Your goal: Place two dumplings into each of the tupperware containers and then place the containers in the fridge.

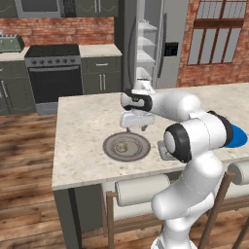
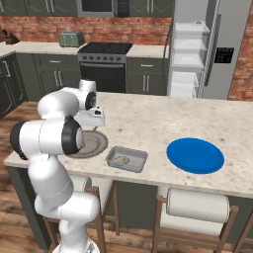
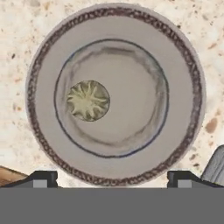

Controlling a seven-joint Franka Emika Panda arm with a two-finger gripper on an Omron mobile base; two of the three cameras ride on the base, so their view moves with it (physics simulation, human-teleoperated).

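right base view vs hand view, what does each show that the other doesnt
Right base view alone: the round blue plate on the counter, the shallow grey rectangular tupperware container holding one tan dumpling, the tall silver fridge with its door open, and the black oven range.

Hand view alone: a single wrinkled tan-olive dumpling lying left of centre on the round grey plate, and the two dark fingers, spread wide apart.

Both: the grey plate and the speckled beige stone counter.

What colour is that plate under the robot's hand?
Grey plate with a dark speckled rim, clearest in the hand view.
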